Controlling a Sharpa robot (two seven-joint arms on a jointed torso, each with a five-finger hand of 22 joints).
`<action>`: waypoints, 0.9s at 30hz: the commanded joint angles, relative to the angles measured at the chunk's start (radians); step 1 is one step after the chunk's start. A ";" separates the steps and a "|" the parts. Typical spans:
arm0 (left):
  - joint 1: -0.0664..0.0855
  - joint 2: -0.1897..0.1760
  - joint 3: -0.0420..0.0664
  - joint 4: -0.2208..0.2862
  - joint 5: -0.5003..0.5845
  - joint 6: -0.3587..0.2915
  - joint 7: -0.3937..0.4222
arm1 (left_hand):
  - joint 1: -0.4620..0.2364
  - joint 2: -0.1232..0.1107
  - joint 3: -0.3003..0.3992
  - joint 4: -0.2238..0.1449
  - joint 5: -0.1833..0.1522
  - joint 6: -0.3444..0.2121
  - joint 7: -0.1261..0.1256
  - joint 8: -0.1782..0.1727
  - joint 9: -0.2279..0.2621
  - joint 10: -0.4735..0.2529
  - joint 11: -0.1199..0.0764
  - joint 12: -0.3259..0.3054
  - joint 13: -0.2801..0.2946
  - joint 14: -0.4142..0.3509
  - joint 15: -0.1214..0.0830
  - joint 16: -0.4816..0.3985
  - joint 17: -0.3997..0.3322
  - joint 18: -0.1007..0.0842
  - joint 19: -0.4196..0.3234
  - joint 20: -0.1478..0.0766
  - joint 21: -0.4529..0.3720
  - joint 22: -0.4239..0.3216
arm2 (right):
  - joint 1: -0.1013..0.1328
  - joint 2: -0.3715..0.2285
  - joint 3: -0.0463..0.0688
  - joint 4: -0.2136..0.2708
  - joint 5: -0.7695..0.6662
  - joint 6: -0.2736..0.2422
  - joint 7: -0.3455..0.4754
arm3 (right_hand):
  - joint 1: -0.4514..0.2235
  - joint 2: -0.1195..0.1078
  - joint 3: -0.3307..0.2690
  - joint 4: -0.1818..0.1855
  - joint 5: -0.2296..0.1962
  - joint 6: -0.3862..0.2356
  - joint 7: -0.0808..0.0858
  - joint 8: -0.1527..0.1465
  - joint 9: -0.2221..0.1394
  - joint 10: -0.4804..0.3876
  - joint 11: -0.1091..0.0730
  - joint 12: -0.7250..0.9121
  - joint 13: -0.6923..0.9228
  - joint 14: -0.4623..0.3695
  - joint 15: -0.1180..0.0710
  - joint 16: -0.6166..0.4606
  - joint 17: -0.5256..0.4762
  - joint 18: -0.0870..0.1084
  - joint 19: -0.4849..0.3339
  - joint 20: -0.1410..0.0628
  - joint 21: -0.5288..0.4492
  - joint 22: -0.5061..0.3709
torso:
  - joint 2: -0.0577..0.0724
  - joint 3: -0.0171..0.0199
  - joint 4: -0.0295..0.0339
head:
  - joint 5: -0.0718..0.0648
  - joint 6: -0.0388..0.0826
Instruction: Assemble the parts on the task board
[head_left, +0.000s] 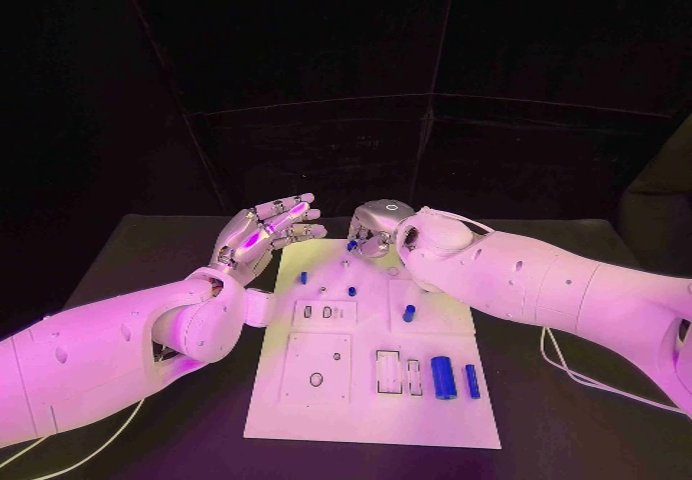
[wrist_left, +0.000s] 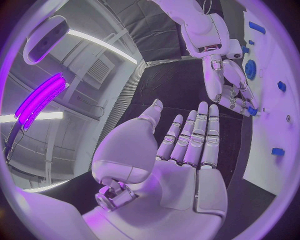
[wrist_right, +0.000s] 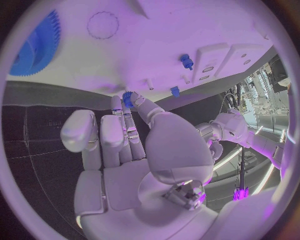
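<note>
Two blue cylinders (head_left: 456, 378) lie on the task board's (head_left: 361, 420) near end. At its far edge, the right hand (head_left: 378, 232) pinches a small blue part (wrist_right: 127, 98); the left hand (head_left: 264, 235) hovers alongside, fingers spread, released.

The task board (head_left: 368, 400) lies in the middle of the counter (head_left: 144, 250), its long side running away from the robot. Two cylindrical parts (head_left: 443, 377) lie side by side near its right edge, toward the front. Another part (head_left: 410, 313) lies behind them. Both hands hover at the board's far end, the left hand (head_left: 267, 232) left of the right hand (head_left: 378, 228).
</note>
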 joint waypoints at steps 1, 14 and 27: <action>0.003 0.000 0.001 0.002 -0.007 0.012 0.003 | 0.001 0.007 0.002 -0.005 0.002 0.000 0.093 -0.006 -0.001 -0.002 0.005 -0.002 -0.001 0.001 0.002 -0.005 -0.002 0.013 0.006 0.000 0.004 -0.001 | 0.003 0.002 0.001 -0.005 -0.011 0.050 -0.007 | 0.000 -0.013 -0.001 0.007 -0.006 0.000 0.005 -0.004 0.000 -0.003 0.003 -0.005 0.001 0.023 0.003 0.007 0.001 -0.007 0.000 0.006 0.005 0.001 | 0.000 -0.0007 0.0000 | 0.000 -0.002; 0.005 0.000 0.001 0.002 -0.007 0.011 0.004 | 0.001 0.008 0.003 -0.005 0.002 -0.003 0.093 -0.007 -0.001 -0.002 0.005 -0.002 -0.001 0.001 0.002 -0.006 -0.002 0.013 0.007 0.000 0.004 -0.001 | 0.003 0.010 0.000 -0.017 -0.015 0.033 -0.011 | -0.016 -0.046 -0.016 0.027 -0.019 -0.066 0.026 -0.019 -0.010 -0.069 0.025 -0.010 -0.009 0.002 0.023 -0.034 -0.064 0.002 -0.032 0.019 -0.031 -0.056 | -0.002 0.0003 -0.0018 | 0.002 -0.010; 0.006 -0.003 0.001 -0.002 -0.007 0.013 0.002 | 0.002 0.008 0.003 -0.006 0.002 0.001 0.092 -0.007 0.000 -0.002 0.004 -0.002 -0.001 0.002 0.002 -0.007 -0.002 0.013 0.007 0.000 0.004 -0.002 | 0.003 -0.036 0.001 0.037 0.010 -0.083 0.007 | 0.022 -0.067 -0.130 0.070 -0.004 -0.256 0.043 -0.007 -0.003 -0.187 0.039 0.044 -0.004 -0.016 0.034 -0.114 -0.184 0.021 -0.078 0.038 -0.100 -0.155 | -0.003 0.0013 -0.0037 | 0.004 -0.008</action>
